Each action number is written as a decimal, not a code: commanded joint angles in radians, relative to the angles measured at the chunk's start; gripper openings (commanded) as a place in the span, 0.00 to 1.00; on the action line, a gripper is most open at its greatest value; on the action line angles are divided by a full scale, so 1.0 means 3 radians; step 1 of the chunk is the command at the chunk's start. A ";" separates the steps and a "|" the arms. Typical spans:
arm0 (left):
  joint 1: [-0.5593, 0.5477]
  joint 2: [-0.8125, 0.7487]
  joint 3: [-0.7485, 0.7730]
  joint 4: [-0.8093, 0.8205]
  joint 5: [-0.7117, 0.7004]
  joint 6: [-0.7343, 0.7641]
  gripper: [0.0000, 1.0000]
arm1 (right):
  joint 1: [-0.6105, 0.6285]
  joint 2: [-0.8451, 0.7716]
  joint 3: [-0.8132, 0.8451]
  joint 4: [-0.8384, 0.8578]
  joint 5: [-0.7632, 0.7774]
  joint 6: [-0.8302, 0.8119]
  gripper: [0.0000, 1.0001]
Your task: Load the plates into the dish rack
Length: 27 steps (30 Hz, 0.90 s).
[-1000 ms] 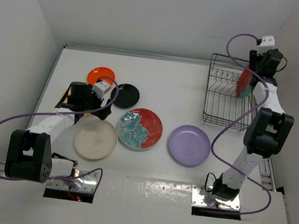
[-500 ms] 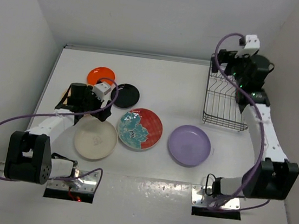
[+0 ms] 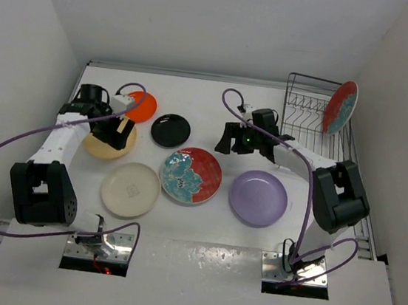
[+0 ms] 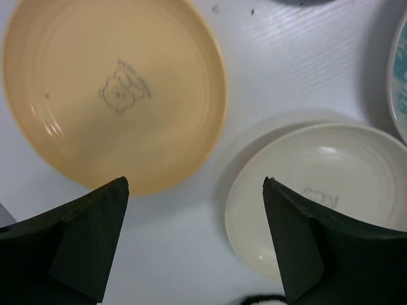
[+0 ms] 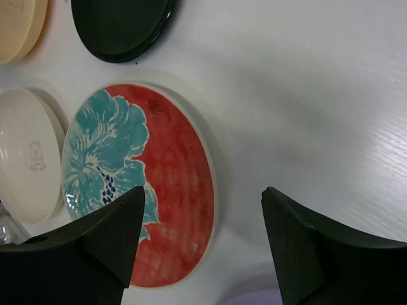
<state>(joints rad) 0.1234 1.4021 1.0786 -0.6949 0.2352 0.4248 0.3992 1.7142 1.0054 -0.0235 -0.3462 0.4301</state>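
Finding: both grippers are empty.

- The right gripper (image 3: 230,138) hovers over the table (image 3: 211,97), fingers spread wide with nothing between them.
- The left gripper (image 4: 194,244) is even wider apart and holds nothing. It hangs over the near edge of the tan-yellow plate (image 4: 114,89), with the cream plate (image 4: 318,197) just beside its right finger.

Task position: one red floral plate (image 3: 340,106) stands on edge at the far end of the dish rack (image 3: 302,112). Six plates lie flat on the table.

Governing relation:
- The second red floral plate (image 5: 140,184) lies below the right gripper and to its left in the wrist view. Its nearest rim runs roughly midway between the fingers.
- The glossy black plate (image 5: 121,25) sits beyond it.
- The lavender plate (image 3: 258,198) lies on the rack side of this gripper.
- The right arm is clearly the nearer to the floral plate and to the rack.

Judgement: being round and flat, the plate offers no long axis, so the grasp must take its rim edge-on. A slip on the glaze is the main risk.
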 commanded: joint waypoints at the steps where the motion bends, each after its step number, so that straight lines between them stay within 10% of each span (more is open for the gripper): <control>1: 0.0181 0.0000 0.0351 -0.0736 -0.0043 -0.0045 0.91 | 0.0024 0.0181 0.0136 0.0089 -0.0267 0.0157 0.74; 13: 0.0805 -0.0010 0.0087 -0.0568 0.0285 -0.0628 0.87 | 0.0096 0.0672 -0.0120 0.0170 -0.0706 0.0146 0.68; 22: 0.0867 -0.0010 0.0106 -0.0379 0.0321 -0.0628 0.87 | 0.0188 0.0943 -0.0155 0.0211 -0.0922 0.0100 0.35; 27: 0.0867 0.0051 0.0173 -0.0307 0.0382 -0.0598 0.87 | 0.0060 0.0913 -0.0140 0.0145 -0.0948 0.0065 0.00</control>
<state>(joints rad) 0.3748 1.4311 1.0840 -0.8211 0.3187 0.2497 0.4297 1.9873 0.9756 0.0479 -0.6609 0.5034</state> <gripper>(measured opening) 0.868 0.049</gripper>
